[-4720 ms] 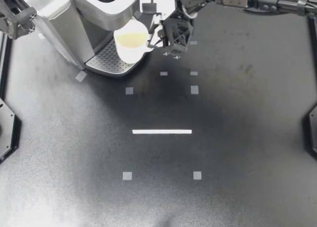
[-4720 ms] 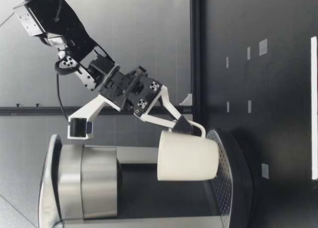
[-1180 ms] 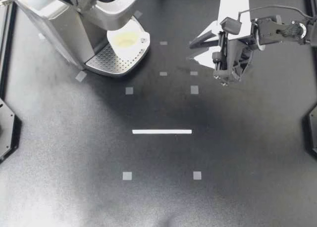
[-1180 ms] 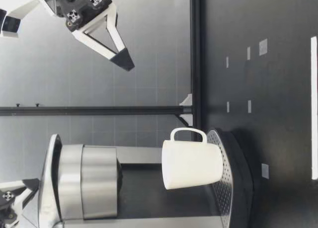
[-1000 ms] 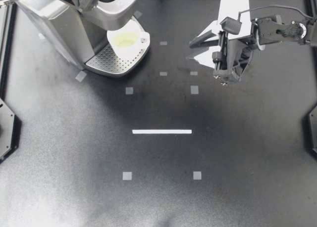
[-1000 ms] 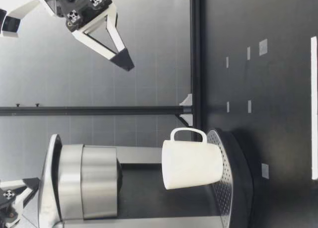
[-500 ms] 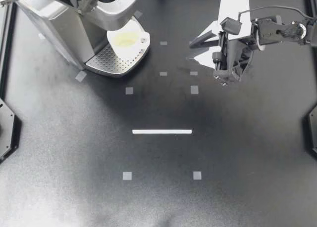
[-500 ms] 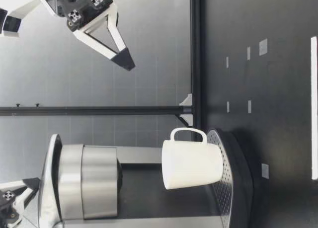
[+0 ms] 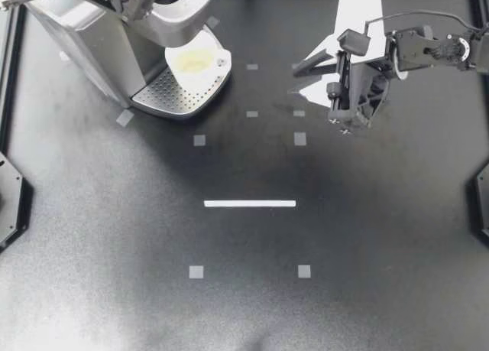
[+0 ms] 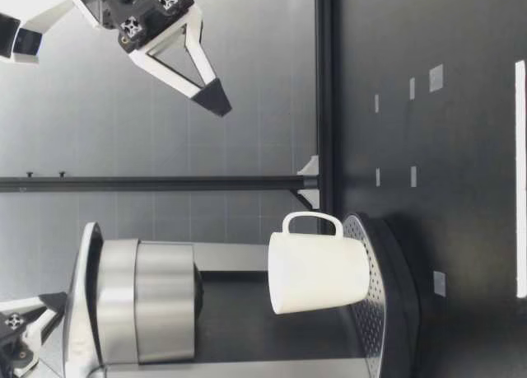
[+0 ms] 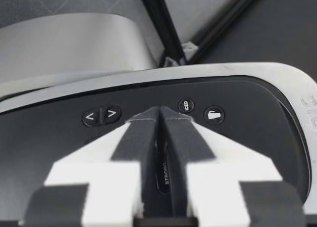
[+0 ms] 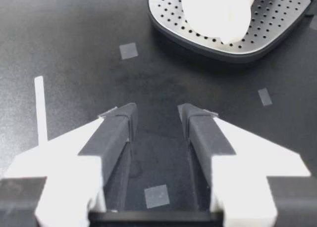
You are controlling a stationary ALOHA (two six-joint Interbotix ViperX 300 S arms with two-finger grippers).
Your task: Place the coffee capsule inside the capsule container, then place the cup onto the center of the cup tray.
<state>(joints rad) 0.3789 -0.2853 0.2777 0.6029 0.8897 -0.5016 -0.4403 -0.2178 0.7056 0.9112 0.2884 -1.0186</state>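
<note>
The cup [image 9: 197,63] stands on the cup tray [image 9: 164,97]. My right gripper [image 9: 299,82] hangs apart; my left gripper [image 9: 139,1] is together above the machine [image 9: 84,22].

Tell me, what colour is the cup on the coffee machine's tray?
Plain white; the low view shows the cup best, side-on.

A matte black table [image 9: 382,251] with white tape marks [image 9: 250,203] stands before a grey tiled wall [image 10: 263,139].

Robotics lab bench: matte black table [image 9: 382,251] marked with white tape squares [image 9: 196,272].
</note>
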